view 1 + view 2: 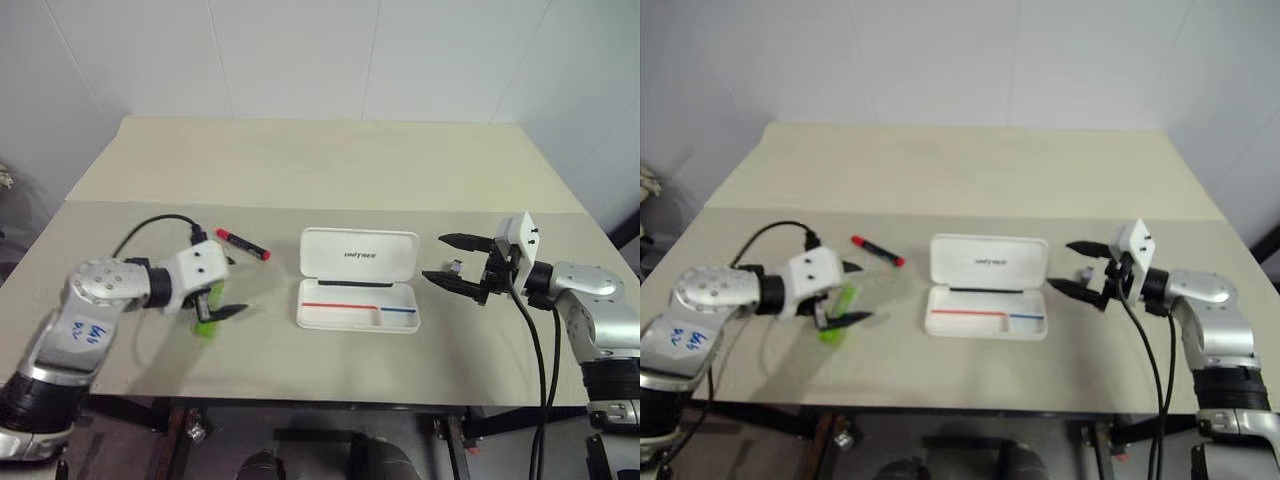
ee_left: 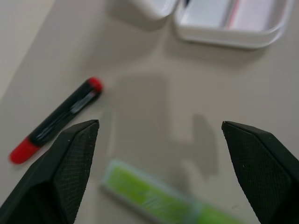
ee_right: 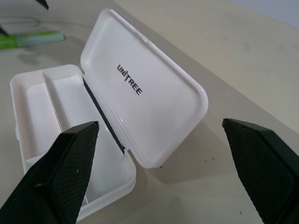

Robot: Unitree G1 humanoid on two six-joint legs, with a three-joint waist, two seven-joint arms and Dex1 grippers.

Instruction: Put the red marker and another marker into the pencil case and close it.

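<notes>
1. While the left gripper hung at the left of the frame with its jaws spread wide and holding nothing, the lime-green highlighter lay on the counter just beneath it, so a careless closing could have nudged it aside or clipped only one end.
2. Because the red marker lay slantwise just above and right of that gripper, the jaws sweeping low might have knocked it rolling away.
3. At frame centre the pencil case sat open, lid raised and tray bare; being light, it could have skidded under a push, or a marker dropped crookedly could have blocked the lid.
4. At the right, the right gripper pointed nearly level toward the case, jaws fully parted and gripping nothing, near but apart from it.
</notes>
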